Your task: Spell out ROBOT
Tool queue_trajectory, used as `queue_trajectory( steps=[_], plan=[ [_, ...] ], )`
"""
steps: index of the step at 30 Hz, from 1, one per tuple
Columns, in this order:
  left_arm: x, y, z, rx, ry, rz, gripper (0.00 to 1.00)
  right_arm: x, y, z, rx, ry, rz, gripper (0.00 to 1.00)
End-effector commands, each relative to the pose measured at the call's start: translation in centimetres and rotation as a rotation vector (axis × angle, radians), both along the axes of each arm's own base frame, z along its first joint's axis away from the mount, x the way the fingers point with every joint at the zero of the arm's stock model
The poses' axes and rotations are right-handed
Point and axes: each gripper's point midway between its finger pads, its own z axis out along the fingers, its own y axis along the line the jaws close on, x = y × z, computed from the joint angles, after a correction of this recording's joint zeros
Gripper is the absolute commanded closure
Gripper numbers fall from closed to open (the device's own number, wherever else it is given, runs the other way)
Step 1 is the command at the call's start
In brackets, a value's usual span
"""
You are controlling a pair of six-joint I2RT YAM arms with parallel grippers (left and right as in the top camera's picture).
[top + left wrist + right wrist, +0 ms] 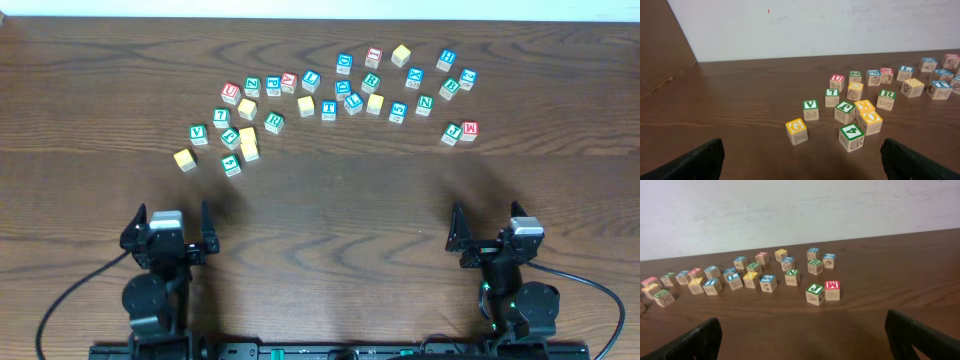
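Observation:
Several wooden letter blocks lie in a loose arc across the far half of the table (330, 210). A green R block (887, 99) and a yellow O block (871, 121) sit in the left cluster. It also shows a yellow G block (796, 131) and a green 4 block (852, 137) nearest my left gripper. A green J block (815, 294) and a red M block (832, 290) stand side by side at the right end. My left gripper (172, 222) (802, 165) and right gripper (487, 225) (802, 342) are open and empty, well short of the blocks.
Bare wood lies between both grippers and the blocks. A pale wall (815, 25) stands behind the table's far edge. Black cables (70, 290) run from both grippers' wrists toward the near edge.

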Motion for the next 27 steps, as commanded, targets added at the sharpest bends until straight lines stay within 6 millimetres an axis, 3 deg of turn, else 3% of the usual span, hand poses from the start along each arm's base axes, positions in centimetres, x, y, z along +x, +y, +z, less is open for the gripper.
queue_trajectory(
  steps=[1,14,21,27],
  plan=[
    [0.8,-0.1,3.7,-0.013,-0.002,-0.015,0.02,0.0,-0.2,-0.1,-0.01,0.0,-0.01,0.01],
    [8.8,-3.4,10.0,-0.115,0.246,-0.264,0.02,0.0,-0.3,-0.1,-0.01,0.0,-0.014,0.01],
    [11.0,-3.9,8.7,-0.221,0.539,-0.299,0.02,0.0,-0.4,0.5,-0.009,-0.023,-0.018,0.01],
    [11.7,-3.8,7.3,-0.245,0.617,-0.294,0.02,0.1,-0.3,1.3,-0.005,-0.056,-0.011,0.01]
  ],
)
